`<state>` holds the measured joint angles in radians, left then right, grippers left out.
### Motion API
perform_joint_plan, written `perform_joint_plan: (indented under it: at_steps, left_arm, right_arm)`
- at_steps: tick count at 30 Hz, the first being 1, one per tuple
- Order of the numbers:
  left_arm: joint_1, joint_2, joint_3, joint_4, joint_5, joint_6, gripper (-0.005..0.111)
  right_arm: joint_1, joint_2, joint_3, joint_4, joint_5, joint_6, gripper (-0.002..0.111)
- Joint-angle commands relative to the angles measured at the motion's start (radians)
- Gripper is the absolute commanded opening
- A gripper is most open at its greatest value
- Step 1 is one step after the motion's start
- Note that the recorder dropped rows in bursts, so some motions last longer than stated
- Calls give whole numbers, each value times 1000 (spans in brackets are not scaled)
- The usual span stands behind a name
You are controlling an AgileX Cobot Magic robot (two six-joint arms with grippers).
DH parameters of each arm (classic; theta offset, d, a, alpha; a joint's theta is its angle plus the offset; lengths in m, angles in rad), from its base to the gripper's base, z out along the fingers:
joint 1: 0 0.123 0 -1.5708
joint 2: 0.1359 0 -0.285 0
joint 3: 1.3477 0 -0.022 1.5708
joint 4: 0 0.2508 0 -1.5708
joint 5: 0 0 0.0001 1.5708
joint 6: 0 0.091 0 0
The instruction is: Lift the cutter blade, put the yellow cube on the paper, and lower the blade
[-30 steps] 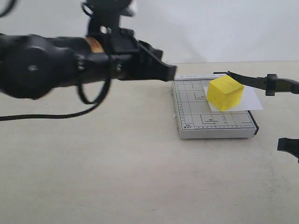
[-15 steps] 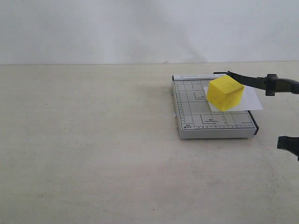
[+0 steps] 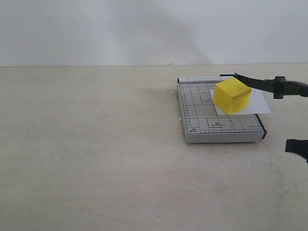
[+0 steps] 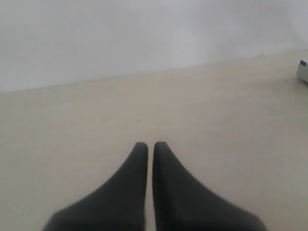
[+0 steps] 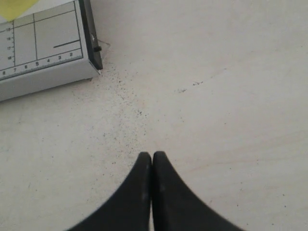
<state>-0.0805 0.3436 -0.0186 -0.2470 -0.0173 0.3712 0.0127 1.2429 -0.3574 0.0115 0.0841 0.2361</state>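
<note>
The right gripper (image 5: 152, 155) has its jaws pressed together, empty, near the cutter base (image 5: 43, 72) corner. The left gripper (image 4: 150, 144), all but closed, holds nothing, well apart from the base. On the base, the yellow cube (image 3: 232, 96) sits on the paper (image 3: 260, 105), with the cutter blade (image 3: 254, 82) raised.

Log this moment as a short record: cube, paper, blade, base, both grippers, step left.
yellow cube: sits on the paper
paper: white sheet on the cutter base, jutting past its blade-side edge
cutter blade: raised, angled up off the base; nothing grips it
cutter base: grey, gridded, flat on the table
left gripper: shut, empty, over bare table
right gripper: shut, empty, over the table near a corner of the base
step left: lower the blade
</note>
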Motion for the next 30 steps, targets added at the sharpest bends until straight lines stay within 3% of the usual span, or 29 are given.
perform_joint_plan:
  at_steps: [1,8,18,23,28,29,30]
  left_arm:
    - [3,0,19,-19,-22,2,4]
    - [3,-10,19,-26,-135,-9,4]
    - [3,-322,-93,-1,170,-11,4]
    - [5,-344,-98,64,216,-5,4]
    - [5,-337,-93,120,355,-5,4]
    - [5,-337,-93,158,401,-5,4]
    - [5,-337,-93,158,420,-5,4]
  right_arm:
    - [-1,2,-3,2,6,-9,0]
    - [-1,-127,-5,2,92,-9,0]
    - [-1,-541,-5,2,116,-255,0]
    - [-1,-684,-6,2,76,-257,1]
    - [-1,-653,-57,14,108,-250,32]
    - [-1,-587,-119,27,128,-250,44]
    - [-1,-549,-158,29,136,-250,48]
